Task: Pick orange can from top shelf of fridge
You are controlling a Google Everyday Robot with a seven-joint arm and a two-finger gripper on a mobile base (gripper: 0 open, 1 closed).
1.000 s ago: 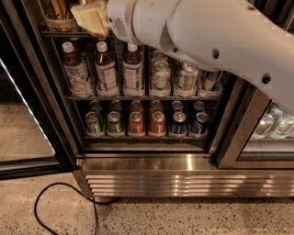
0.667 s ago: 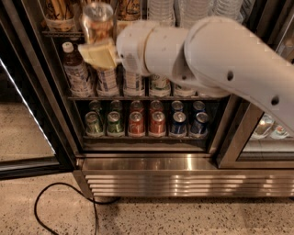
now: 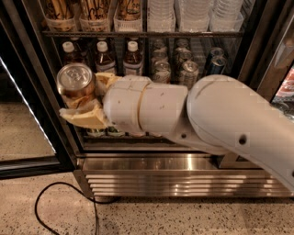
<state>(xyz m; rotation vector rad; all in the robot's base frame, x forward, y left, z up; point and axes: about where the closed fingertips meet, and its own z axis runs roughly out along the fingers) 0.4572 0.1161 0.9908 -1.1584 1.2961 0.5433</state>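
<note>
A tall fridge (image 3: pixel 251 50) with a dark frame is seen head-on, and much of the right half of the view is filled by a thick white arm (image 3: pixel 229 119) that is stretched across it from the right. Under the fridge's shelves a stainless-steel louvred base (image 3: pixel 174 176) is seen, and below it a speckled floor (image 3: pixel 183 218). An open glass door (image 3: pixel 27 163) is seen at the left edge. The top shelf (image 3: pixel 183 34), a dark wire rack, is run across the upper edge of the view; clear plastic trays (image 3: pixel 161 20) are lined along it, and tan cans with black lettering (image 3: pixel 94 9) are stood in the left ones. On the rack below, brown bottles with white caps (image 3: pixel 103 55) are ranged at the left, silver cans (image 3: pixel 188 71) in the middle and a blue can (image 3: pixel 216 59) at the right. The gripper (image 3: pixel 80 98) is placed at the arm's left end, out in front of the bottle rack and below the top shelf. Its tan fingers (image 3: pixel 85 118) are closed around the orange can (image 3: pixel 76 82), one on its near side and one on its far side. The can is held off the shelf and tilted, so that its shiny lid with the pull tab is turned toward the camera. A black cable (image 3: pixel 41 206) is looped on the floor at the lower left.
</note>
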